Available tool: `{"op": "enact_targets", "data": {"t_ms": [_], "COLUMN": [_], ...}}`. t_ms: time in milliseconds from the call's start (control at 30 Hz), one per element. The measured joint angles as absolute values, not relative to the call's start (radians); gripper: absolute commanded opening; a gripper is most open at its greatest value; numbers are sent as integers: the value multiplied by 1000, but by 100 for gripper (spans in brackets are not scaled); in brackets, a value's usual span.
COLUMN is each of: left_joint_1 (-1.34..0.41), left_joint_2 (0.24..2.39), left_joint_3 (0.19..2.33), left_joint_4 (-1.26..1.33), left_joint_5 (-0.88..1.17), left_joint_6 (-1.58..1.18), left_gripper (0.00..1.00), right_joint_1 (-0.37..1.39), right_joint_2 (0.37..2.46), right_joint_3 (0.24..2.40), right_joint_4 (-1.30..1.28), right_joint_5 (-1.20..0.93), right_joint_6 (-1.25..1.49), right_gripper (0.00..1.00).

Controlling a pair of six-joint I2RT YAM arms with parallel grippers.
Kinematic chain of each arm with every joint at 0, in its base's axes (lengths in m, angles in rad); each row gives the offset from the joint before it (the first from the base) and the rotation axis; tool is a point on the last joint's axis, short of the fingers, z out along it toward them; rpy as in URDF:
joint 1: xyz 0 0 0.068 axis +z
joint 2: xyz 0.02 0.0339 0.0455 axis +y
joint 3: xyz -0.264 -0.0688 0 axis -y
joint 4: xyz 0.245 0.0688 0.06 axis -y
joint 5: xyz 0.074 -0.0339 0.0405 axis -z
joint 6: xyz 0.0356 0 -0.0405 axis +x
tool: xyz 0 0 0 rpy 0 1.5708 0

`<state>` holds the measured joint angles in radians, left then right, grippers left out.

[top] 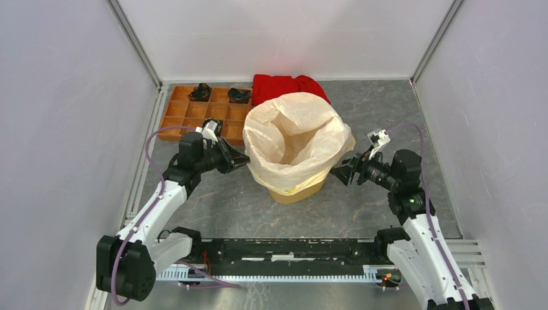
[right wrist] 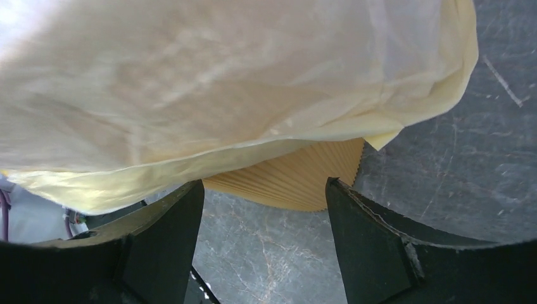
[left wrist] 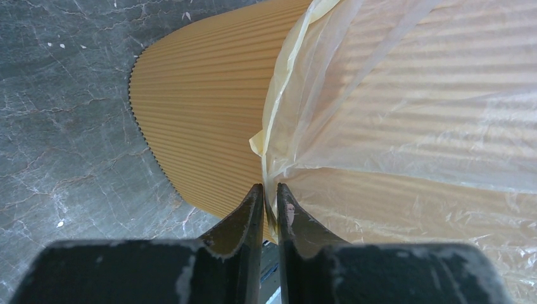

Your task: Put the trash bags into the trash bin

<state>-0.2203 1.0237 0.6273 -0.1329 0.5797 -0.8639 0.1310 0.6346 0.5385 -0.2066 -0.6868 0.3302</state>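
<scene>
I see thin, wrinkly, semi-clear plastic on the bag (top: 294, 132); bin (left wrist: 202, 114) is ribbed matt plastic; worktop (top: 362, 206) looks like grey marbled stone, smooth.

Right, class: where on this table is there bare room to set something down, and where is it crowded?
Bare table lies right of the red cloth, and in front of the trash bin. Crowded: the back left, where the wooden tray, cloth and bagged bin meet.

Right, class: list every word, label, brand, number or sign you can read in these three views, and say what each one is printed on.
None can be read in any view.
Translucent cream-white plastic trash bag: no print.
Yellow-orange plastic trash bin: plain ribbed wall, no label.
Brown wooden compartment tray and crumpled red cloth: no markings.
White tag on each wrist: too small to tell.
</scene>
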Motion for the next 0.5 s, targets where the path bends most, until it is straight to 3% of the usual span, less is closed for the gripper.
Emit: {"op": "enact_targets", "data": {"t_ms": [233, 500], "left_joint_1": [-220, -220], "left_joint_2": [1024, 1024], "left_joint_3": [627, 627], "left_joint_4": [-132, -131], "left_joint_5": [580, 580], "left_joint_6": [-864, -864], "left_gripper": [20, 21], "right_joint_1": [159, 163], "right_joint_2": [667, 612], "right_joint_3": [407, 495], "right_joint_4": [-140, -374], "right_joint_5": [-622, -544], "right_joint_6": [314, 201], "right_gripper": [74, 81]}}
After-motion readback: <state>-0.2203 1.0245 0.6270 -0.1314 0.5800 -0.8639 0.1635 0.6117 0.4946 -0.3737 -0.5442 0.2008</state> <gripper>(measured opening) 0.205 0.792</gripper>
